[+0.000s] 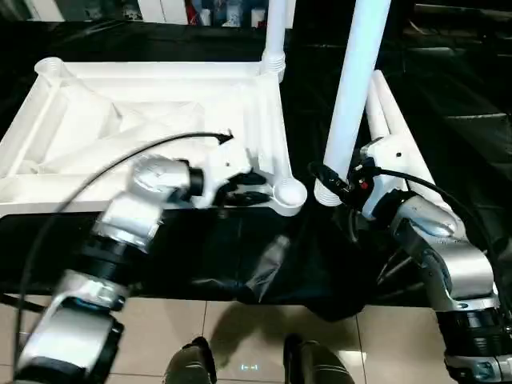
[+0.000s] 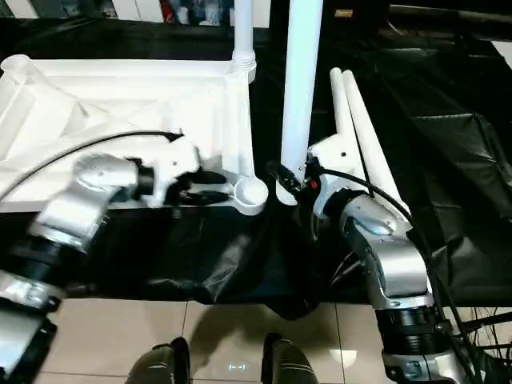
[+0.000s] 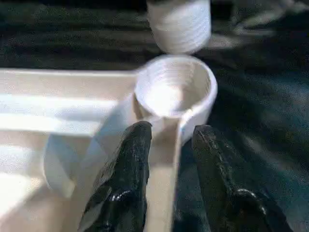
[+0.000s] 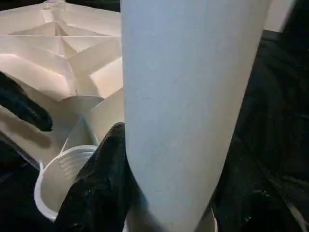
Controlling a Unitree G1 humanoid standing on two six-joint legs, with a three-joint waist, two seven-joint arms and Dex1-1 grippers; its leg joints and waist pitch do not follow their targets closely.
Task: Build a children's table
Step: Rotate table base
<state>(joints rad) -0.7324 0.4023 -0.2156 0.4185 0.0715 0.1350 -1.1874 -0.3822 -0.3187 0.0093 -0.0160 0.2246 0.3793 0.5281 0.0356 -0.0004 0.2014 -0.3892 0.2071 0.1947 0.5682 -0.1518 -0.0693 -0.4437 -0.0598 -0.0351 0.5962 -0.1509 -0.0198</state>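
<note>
Silver forearms fill the bottom corners of the head view. At centre, the right gripper (image 1: 340, 182) is clamped around the lower end of an upright leg (image 1: 358, 88), its black fingers (image 4: 96, 188) pressed to the tube. That leg's threaded end (image 3: 179, 24) hangs just beside and slightly above the near corner socket (image 1: 289, 194) of the tabletop (image 1: 144, 128), which lies ribbed side up across the upper left of the frame. It seems held vertical so that it can drop straight into the socket.

Left of centre, the left gripper (image 1: 244, 188) straddles the tabletop's rim next to that socket, one finger (image 3: 123, 183) on each side with the jaws partly apart; whether they press the rim I cannot tell. Likely it steadies the corner.

One leg (image 1: 274, 36) already stands in the far corner socket. Two spare legs (image 1: 396, 120) lie right of centre on the black cloth (image 1: 240, 264).
</note>
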